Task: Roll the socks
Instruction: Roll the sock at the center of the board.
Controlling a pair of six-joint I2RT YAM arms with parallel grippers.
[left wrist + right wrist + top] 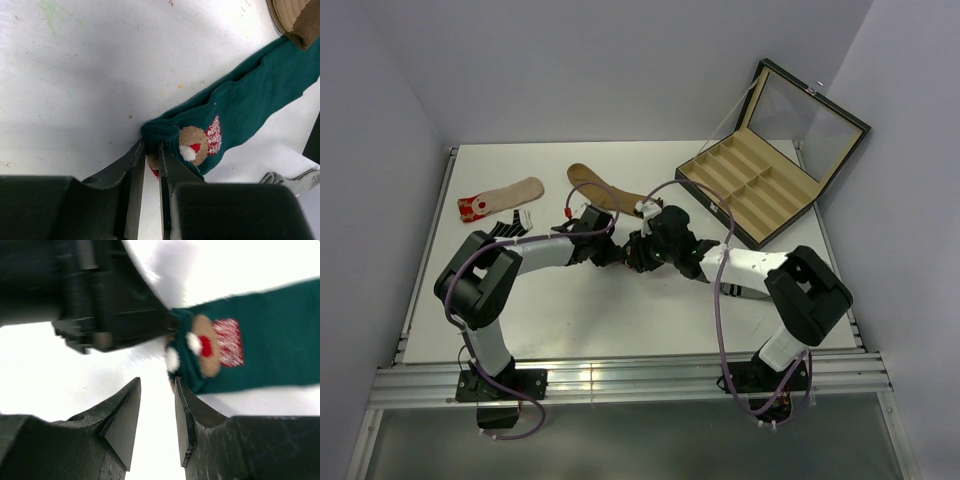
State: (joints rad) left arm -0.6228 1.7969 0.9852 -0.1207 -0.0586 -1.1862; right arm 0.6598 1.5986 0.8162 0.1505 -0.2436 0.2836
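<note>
1. Top view: the left gripper and right gripper meet nose to nose at mid tabletop, over the teal reindeer sock, which they almost wholly hide. A brown sock lies just beyond that sock. A beige red-toed sock and a black striped sock lie well to its left.
2. Left wrist view: the left gripper is nearly closed and pinches the teal sock's folded end beside the reindeer face. The rest of the sock lies flat, stretching away to touch the brown sock.
3. Right wrist view: the right gripper stands partly open and holds nothing, with one fingertip just beside the teal sock's end. The sock looks light, limp and likely to unroll, so the grip probably belongs across the whole folded end.
</note>
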